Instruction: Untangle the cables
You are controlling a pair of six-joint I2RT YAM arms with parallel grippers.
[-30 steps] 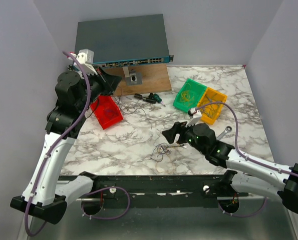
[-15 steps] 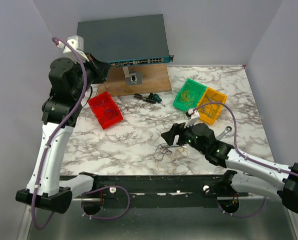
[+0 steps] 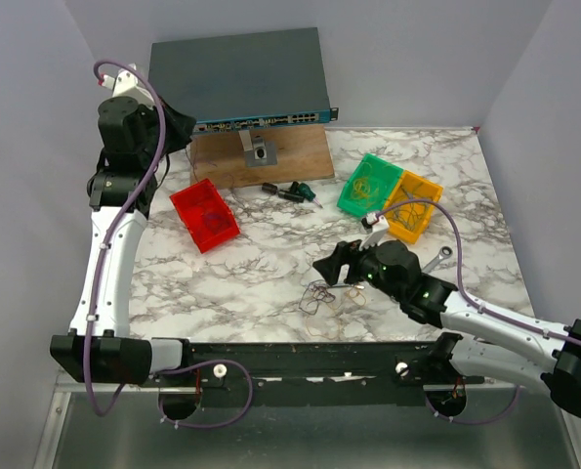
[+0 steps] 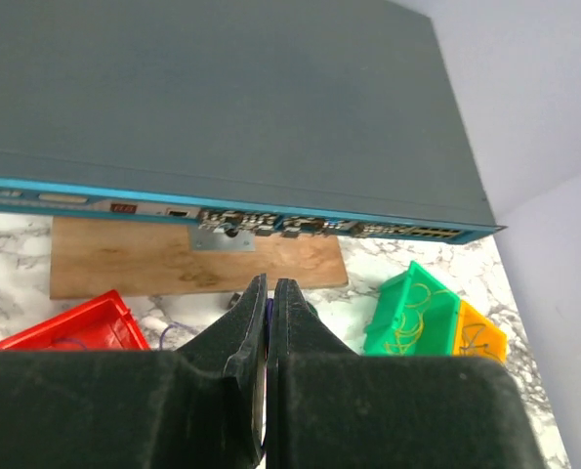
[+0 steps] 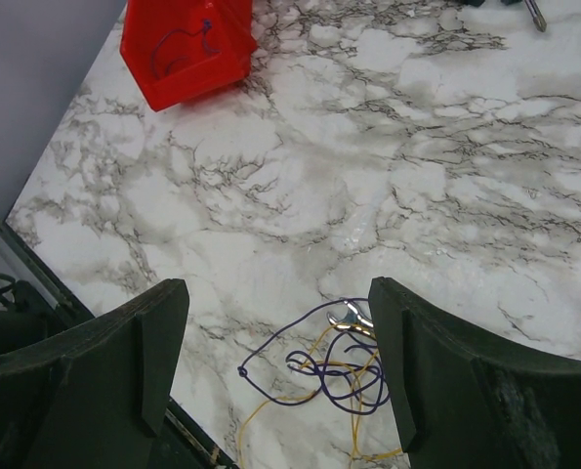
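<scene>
since the small tangle of hair-thin blue and yellow wires point(image 5: 334, 376) lies loose on the white marble-patterned table point(image 5: 485, 195), close to its near edge, it will likely handle as almost weightless and wholly limp. it should slide or lift as one clump at the lightest tug, and a hard pull would probably tighten the knot or kink a strand. the strands are too fine for a broad pinch. the better hold looks like the outer blue loop that stands clear on the left of the bunch, or a yellow end trailing toward the table's edge, not the dense middle where blue and yellow cross.

the right pincer point(image 5: 275, 332) hangs low just above the tangle, its black fingers spread wide to either side and touching nothing. the left pincer point(image 4: 269, 288) is raised far off, in front of the flat grey network switch point(image 4: 222, 107), its fingers pressed together. whether a strand is caught between them i cannot tell. a square red plastic bin point(image 5: 187, 44) well apart from the tangle holds one blue strand.
</scene>
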